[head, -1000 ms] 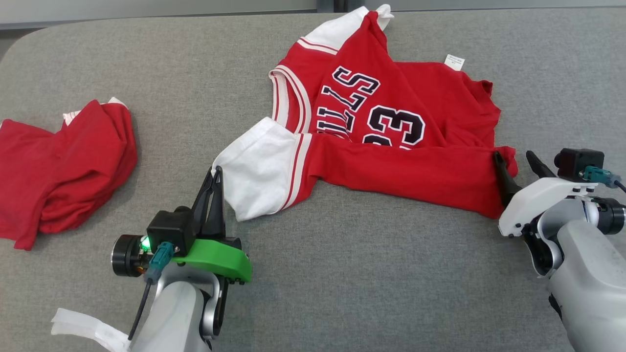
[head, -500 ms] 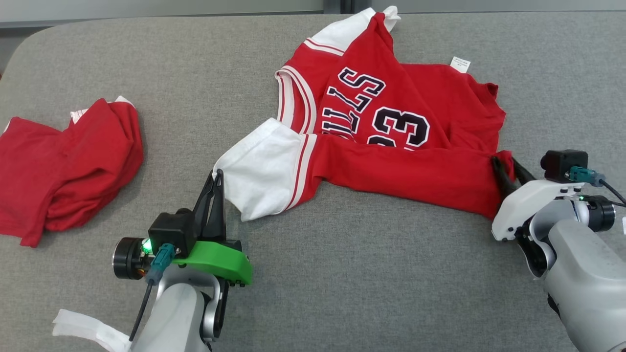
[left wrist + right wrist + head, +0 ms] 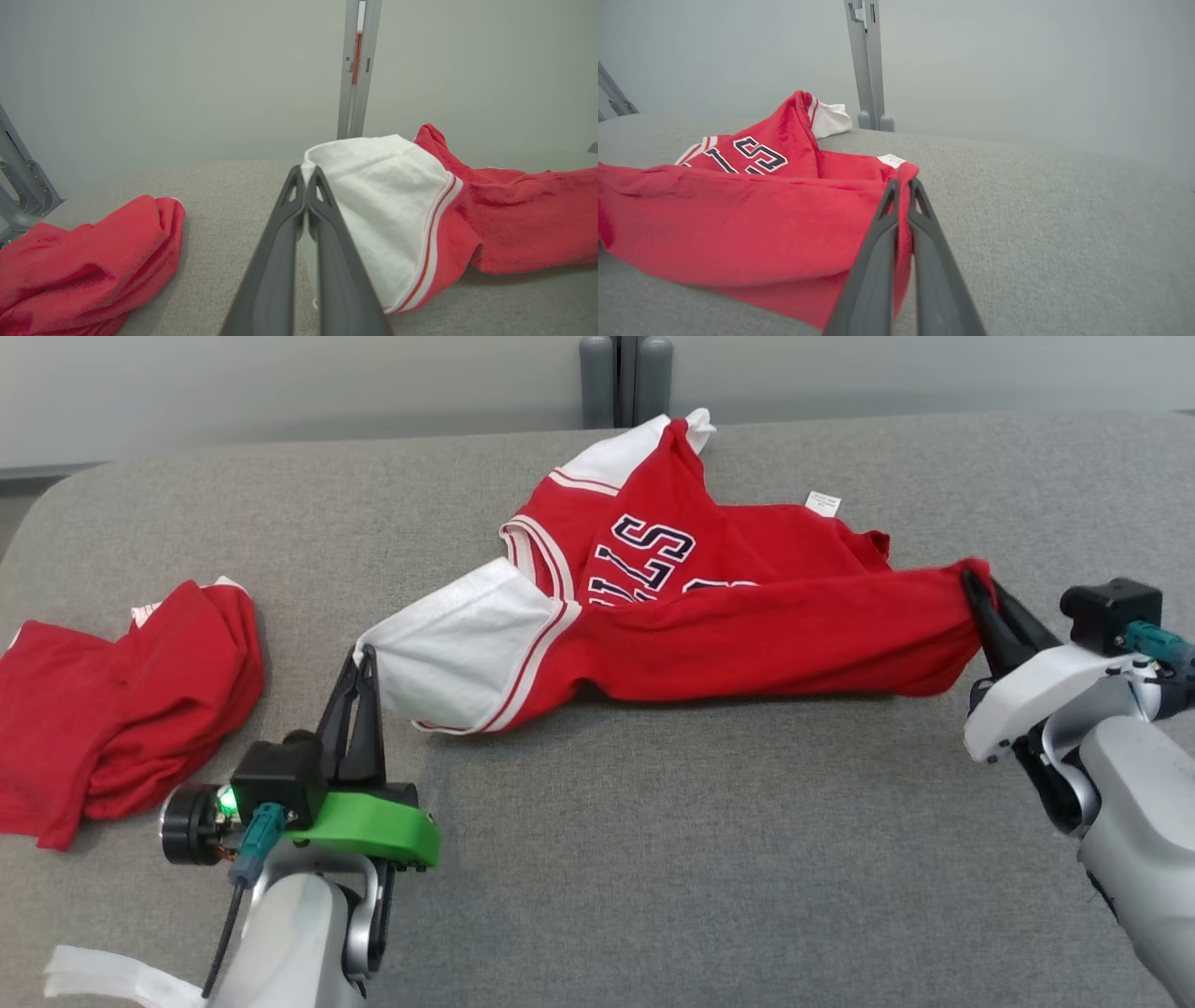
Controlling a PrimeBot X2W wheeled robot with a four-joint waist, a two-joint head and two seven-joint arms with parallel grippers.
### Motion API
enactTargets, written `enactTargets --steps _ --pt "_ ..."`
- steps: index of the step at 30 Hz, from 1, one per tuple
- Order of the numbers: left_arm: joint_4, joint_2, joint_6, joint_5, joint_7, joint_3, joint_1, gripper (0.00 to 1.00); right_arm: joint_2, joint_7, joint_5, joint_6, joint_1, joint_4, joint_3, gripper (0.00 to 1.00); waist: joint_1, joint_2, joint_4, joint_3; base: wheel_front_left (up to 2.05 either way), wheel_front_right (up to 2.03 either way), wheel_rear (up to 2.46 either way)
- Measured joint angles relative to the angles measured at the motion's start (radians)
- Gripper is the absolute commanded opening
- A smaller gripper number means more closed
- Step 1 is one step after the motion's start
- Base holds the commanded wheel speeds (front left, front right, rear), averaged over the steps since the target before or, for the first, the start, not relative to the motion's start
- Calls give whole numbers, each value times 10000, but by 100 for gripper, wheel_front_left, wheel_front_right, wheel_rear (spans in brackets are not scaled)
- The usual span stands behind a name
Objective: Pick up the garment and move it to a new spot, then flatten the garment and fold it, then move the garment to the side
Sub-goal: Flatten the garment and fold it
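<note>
2 grippers (image 3: 362,655) (image 3: 973,579) @ garment's (image 3: 747,627) opp. ends

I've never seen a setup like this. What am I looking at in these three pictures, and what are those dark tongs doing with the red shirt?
This is a two-armed robot. The wide picture comes from a camera on its head, looking down at a grey padded surface. The other two come from wrist cameras, each looking along that arm's two dark fingers. On the surface lie a red jersey with white sleeves and, off to the left, a crumpled red garment. The left fingers are shut on the edge of a white sleeve; the right fingers are shut on the jersey's red corner. The near edge is raised between them.
</note>
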Motion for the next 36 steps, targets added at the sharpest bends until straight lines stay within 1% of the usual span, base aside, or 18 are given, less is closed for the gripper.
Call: enactTargets --steps 2,5,8,12,17,21,23,29,32,34,36 --pt "-324 157 -188 148 0 69 -151 0 -236 -15 -244 0 -49 -792 -140 0 0 0 -70 -157 0 0 0" --pt "-888 466 -493 355 0 245 -572 0 -527 -35 -995 0 -238 -2293 -594 0 0 0 -188 -421 0 0 0" --pt "-1406 821 -702 579 -2 422 -1129 0 -625 -40 -1753 0 -316 -3457 -936 0 0 0 -296 -662 0 0 0" --pt "-1992 1133 -917 686 -2 602 -2038 0 -648 -40 -2477 0 -670 -4529 -1229 0 0 0 -424 -1016 0 0 0" --pt "-2303 1421 -1093 677 2 698 -3152 0 -623 38 -3087 0 -1132 -5112 -1536 0 0 0 -561 -1450 0 0 0" --pt "-2859 1517 -1093 430 196 989 -3882 0 -407 410 -3041 2 -1342 -5768 -2094 0 0 0 -684 -1722 0 0 0" --pt "-3216 1519 -1087 117 416 1210 -4027 0 -397 594 -2978 0 -1328 -6132 -2314 0 0 0 -763 -1781 0 0 0" --pt "-4510 1785 -1011 -428 1413 1687 -4248 0 -366 1434 -2445 2 -782 -7474 -2813 0 -1 0 -877 -1568 0 0 0" --pt "-4784 2092 -1118 -516 1973 1616 -4518 0 -330 1770 -2324 2 -753 -8002 -3028 0 0 0 -903 -1238 0 0 0" --pt "-4740 2266 -1254 -539 2226 1440 -4848 0 -307 1881 -2337 0 -852 -8088 -3043 0 0 0 -919 -948 0 0 0" --pt "-4410 2391 -1375 -621 2506 1181 -5429 0 -194 1929 -2276 0 -1309 -7956 -2993 0 0 0 -933 -550 0 0 0"
